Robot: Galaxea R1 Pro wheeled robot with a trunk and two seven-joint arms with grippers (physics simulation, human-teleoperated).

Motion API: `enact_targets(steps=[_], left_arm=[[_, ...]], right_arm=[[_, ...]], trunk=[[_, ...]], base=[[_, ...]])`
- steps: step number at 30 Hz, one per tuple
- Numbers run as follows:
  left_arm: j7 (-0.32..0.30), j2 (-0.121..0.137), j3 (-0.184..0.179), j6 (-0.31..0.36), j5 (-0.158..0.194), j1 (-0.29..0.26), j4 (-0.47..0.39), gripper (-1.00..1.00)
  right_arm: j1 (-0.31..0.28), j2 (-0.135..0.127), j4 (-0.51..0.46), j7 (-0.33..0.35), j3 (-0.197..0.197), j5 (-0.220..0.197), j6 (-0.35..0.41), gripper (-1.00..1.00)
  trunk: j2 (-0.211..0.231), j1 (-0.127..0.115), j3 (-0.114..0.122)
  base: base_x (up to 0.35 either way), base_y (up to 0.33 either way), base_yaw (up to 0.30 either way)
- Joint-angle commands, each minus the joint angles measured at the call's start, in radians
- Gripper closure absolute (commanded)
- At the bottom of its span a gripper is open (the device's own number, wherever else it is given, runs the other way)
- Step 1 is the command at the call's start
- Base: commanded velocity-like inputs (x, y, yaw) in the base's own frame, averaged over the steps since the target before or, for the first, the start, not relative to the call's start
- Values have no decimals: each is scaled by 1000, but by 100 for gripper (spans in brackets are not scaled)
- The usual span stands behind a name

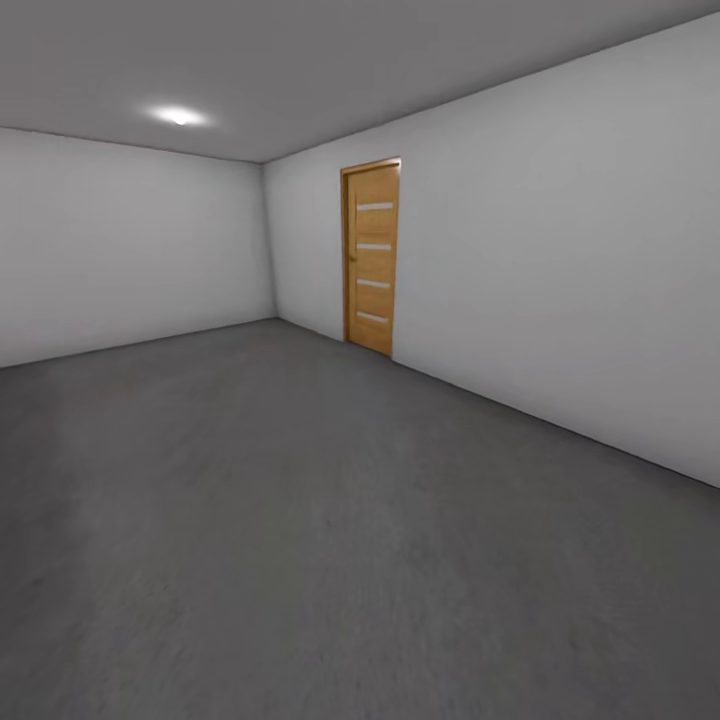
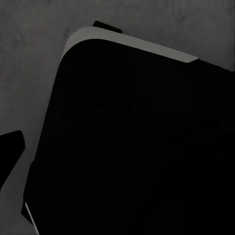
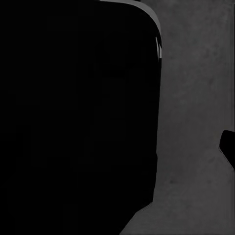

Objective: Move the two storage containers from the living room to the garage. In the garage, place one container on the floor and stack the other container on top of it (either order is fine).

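Concrete floor (image 1: 300,560) stretches up to grey walls (image 1: 560,270) and a wooden door (image 1: 372,256) in the garage. Both wrist views catch a black body (image 2: 137,147) above concrete; pincer states, can't tell.

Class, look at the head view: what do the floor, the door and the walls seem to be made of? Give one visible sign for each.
The floor looks like matte concrete: dark grey, mottled, no seams. The door looks like wood with a smooth honey-brown finish, crossed by four pale horizontal strips, perhaps glass. The walls look like plain painted plaster: even light grey, no texture, though a render leaves that open.
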Motion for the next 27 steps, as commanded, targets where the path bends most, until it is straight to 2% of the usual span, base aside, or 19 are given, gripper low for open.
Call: enact_targets(steps=[1,27], left_arm=[[1,0,6,-2,1,0,0,-100],[1,-1,6,-1,2,0,0,-100]], right_arm=[[0,0,0,-1,0,0,-3,-100],[0,0,0,-1,0,-1,-3,-100]], trunk=[[0,1,-1],[0,1,-1]], base=[[321,0,0],[322,0,0]])
